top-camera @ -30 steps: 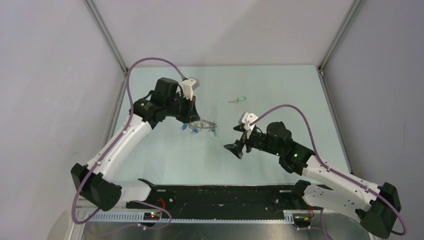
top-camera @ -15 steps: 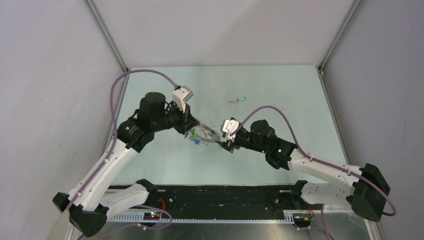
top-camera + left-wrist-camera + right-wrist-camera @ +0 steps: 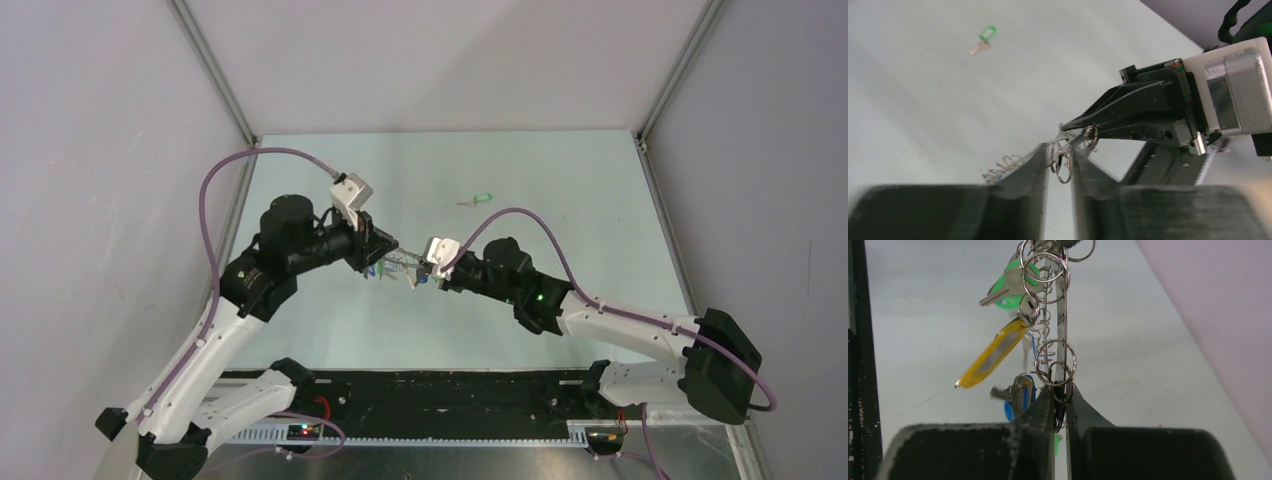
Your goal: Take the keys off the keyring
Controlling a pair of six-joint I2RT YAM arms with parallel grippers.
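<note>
The keyring (image 3: 1062,315) hangs in the air between my two grippers, with small split rings and several keys on it. A yellow-headed key (image 3: 990,354), a green-headed key (image 3: 1010,287) and a blue-headed key (image 3: 1009,410) dangle from it. My right gripper (image 3: 1059,392) is shut on the keyring's near end. In the left wrist view my left gripper (image 3: 1060,148) has its fingers a little apart, with two small rings (image 3: 1063,167) loose in the gap. From above, the left gripper (image 3: 385,256) and right gripper (image 3: 421,279) nearly meet around the bunch of keys (image 3: 397,268).
One loose green-headed key (image 3: 477,200) lies on the pale table toward the back, also in the left wrist view as the green-headed key (image 3: 984,39). A black rail (image 3: 440,392) runs along the near edge. Grey walls close in the table's sides and back.
My right arm drew in toward my left gripper over the table's middle. My right gripper came in open and closed on the keyring. My left gripper, shut on the ring before, has parted its fingers.
</note>
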